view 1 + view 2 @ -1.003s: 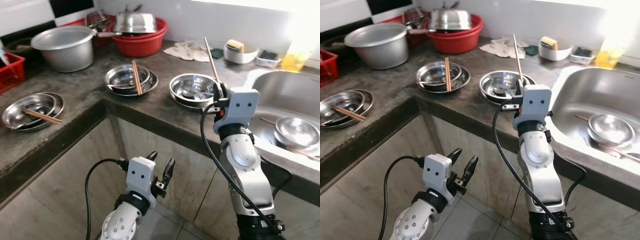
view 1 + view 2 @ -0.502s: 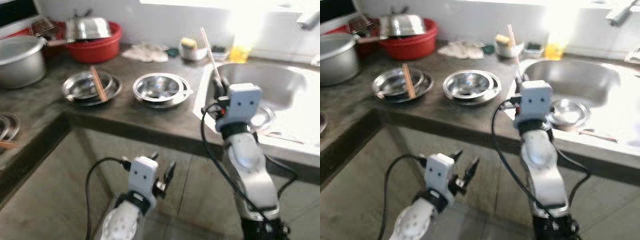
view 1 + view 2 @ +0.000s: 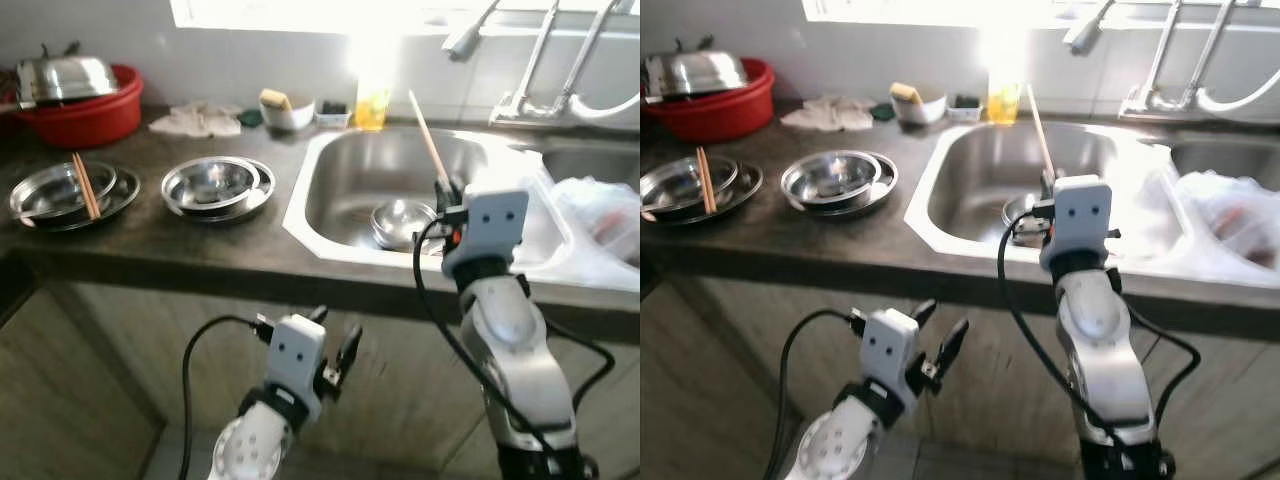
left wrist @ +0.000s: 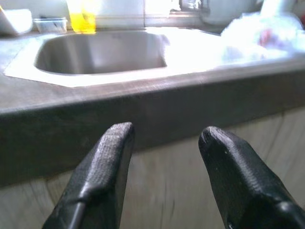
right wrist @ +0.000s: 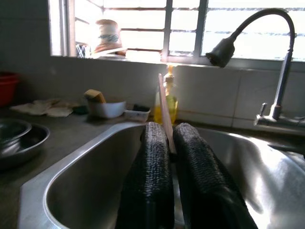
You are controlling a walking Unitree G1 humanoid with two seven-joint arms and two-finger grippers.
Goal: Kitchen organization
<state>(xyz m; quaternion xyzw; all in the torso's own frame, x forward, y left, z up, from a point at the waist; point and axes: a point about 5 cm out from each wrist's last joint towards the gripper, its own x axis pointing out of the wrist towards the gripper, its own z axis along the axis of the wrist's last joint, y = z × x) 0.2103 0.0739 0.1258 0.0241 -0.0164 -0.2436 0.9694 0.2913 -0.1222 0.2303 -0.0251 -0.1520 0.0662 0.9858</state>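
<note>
Evidently a light, stiff, slippery chopstick [image 3: 428,138] is pinched low by the right gripper [image 5: 167,143] over the sink [image 3: 330,185]; the left gripper [image 4: 164,143] is held spread, idle.

Both arms are silver-grey, built of rounded, glossy shell segments joined by black collar rings. Each wrist ends in a pale, boxy housing with two small dark round dots on its face. A thick black cable loops out from beside each housing and runs back along the forearm. The left gripper [image 3: 333,350] has two long black fingers [image 4: 107,164] with a finely ribbed, rubbery surface and rounded tips. The right gripper [image 5: 170,143] has the same black textured fingers [image 5: 152,162]. A small red detail sits just behind the right housing.
</note>
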